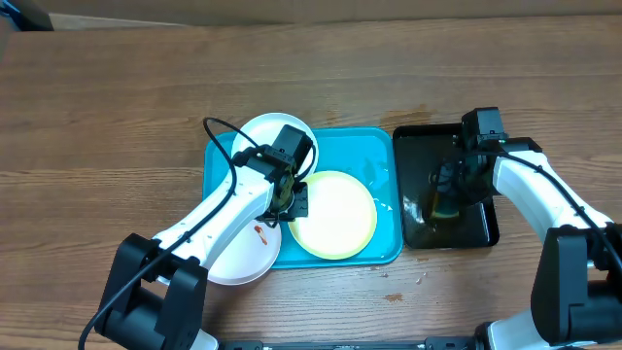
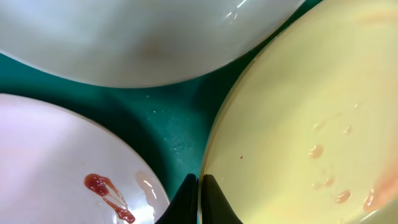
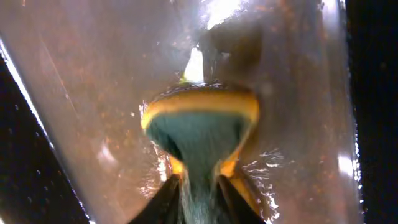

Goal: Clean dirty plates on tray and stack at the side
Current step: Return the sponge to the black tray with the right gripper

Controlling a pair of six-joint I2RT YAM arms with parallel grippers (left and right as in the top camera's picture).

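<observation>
From above, the brown wooden bench [image 1: 97, 97] carries a smooth blue tray [image 1: 374, 156] with rounded corners. Three round plates lie on it. The top white plate [image 1: 255, 136] sits at the far left corner. The smeared white plate [image 1: 233, 262] hangs over the near left edge and has a red smear [image 1: 260, 230]. The green plate [image 1: 335, 219] lies in the middle, with a pale inside. The left hand [image 1: 292, 194] is at its left edge. Just beside the blue tray is a shiny wet black tray [image 1: 418, 146], and the right hand [image 1: 447, 190] is down in it.

From the left wrist, the left hand [image 2: 199, 193] has its fingers pressed together, pinching the rim of the green plate [image 2: 298, 124]. The plate is glossy, with small pinkish drops.

From the right wrist, the right hand [image 3: 199, 190] squeezes a soft sponge [image 3: 199, 121], yellow with a rough green side, on the wet black tray [image 3: 93, 93].
</observation>
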